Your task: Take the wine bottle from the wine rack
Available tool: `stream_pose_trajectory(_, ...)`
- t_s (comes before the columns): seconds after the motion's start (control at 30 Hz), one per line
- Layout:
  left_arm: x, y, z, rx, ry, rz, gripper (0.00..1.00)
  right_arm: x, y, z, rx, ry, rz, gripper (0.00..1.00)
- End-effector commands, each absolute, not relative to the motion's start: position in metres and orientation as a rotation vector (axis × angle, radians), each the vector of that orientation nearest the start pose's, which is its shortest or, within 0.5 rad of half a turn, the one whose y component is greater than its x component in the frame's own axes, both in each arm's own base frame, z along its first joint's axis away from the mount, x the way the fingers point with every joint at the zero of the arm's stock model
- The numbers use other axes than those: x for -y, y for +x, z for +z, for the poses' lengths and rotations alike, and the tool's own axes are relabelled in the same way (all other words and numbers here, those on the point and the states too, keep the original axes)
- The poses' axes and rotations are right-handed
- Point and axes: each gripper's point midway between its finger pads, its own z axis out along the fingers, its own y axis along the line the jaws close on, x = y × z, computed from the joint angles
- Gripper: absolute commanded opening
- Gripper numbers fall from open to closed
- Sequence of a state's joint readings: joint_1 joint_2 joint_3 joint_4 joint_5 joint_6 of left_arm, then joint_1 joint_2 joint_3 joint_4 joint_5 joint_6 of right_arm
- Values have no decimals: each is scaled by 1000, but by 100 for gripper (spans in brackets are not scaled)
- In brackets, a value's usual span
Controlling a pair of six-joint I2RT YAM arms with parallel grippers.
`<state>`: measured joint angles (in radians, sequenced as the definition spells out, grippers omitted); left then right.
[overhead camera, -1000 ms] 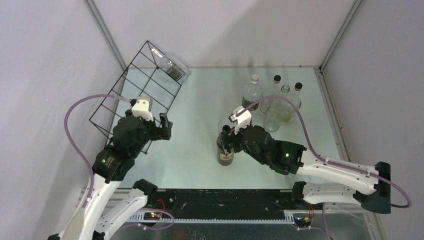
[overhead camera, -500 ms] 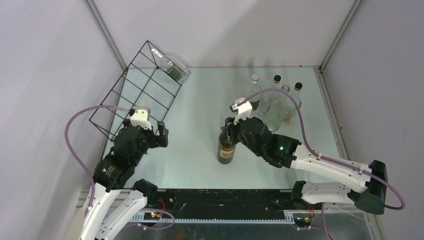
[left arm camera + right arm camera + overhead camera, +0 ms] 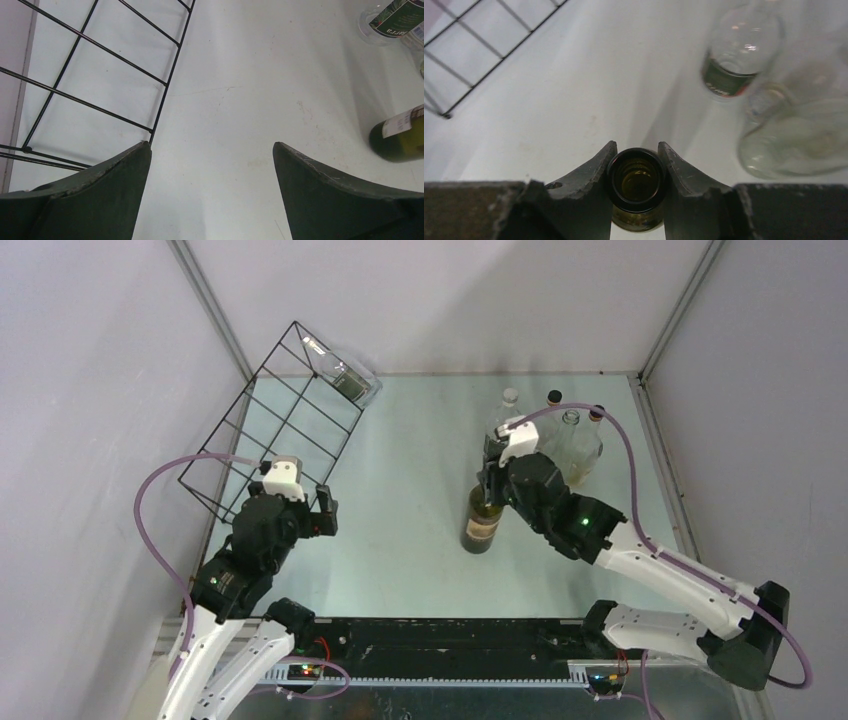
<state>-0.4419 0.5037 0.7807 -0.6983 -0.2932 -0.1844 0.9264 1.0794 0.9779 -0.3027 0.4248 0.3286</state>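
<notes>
The black wire wine rack (image 3: 238,401) leans at the back left, and a clear bottle (image 3: 345,378) lies in its top corner. A dark green wine bottle (image 3: 482,525) stands off the rack at mid-table. My right gripper (image 3: 490,490) is shut on its neck. In the right wrist view both fingers press the open bottle mouth (image 3: 636,180) from either side, with the right gripper (image 3: 637,145) centred over it. My left gripper (image 3: 325,508) hovers open beside the rack's near edge (image 3: 169,82). Nothing lies between the left gripper's (image 3: 211,144) fingers.
Several clear bottles (image 3: 545,440) stand grouped at the back right, just beyond the held bottle. One with a dark label (image 3: 736,50) is closest ahead of the right fingers. The held bottle (image 3: 400,140) shows at the right of the left wrist view. Grey walls enclose the table.
The right gripper closed on the dark bottle's neck and carried it right and back toward the grouped bottles. The left arm shifted slightly and stayed open.
</notes>
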Motion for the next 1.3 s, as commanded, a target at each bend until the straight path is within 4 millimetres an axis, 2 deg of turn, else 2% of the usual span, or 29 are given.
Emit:
stream_pose_trajectory(0.0, 51, 218, 237, -1933, 22, -125, 98, -208, 278, 325, -1759, -166, 390, 0)
stream_pose_trajectory(0.23, 51, 218, 235, -1937, 20, -121, 98, -134, 304, 330, -1783, -10, 209, 0)
stream_pose_trajectory(0.4, 52, 219, 235, -1941, 22, -122, 98, -86, 308, 333, -1781, 112, 128, 0)
stream_pose_trajectory(0.6, 53, 219, 233, -1948, 26, -123, 98, -44, 311, 329, -1792, 211, 41, 0)
stream_pose_trajectory(0.77, 53, 219, 233, -1950, 28, -123, 98, -16, 325, 324, -1794, 271, -29, 0)
stream_pose_trajectory(0.97, 51, 219, 233, -1946, 22, -117, 98, 6, 348, 320, -1772, 336, -63, 0)
stream_pose_trajectory(1.27, 52, 219, 233, -1945, 23, -119, 98, 18, 375, 316, -1736, 408, -60, 0)
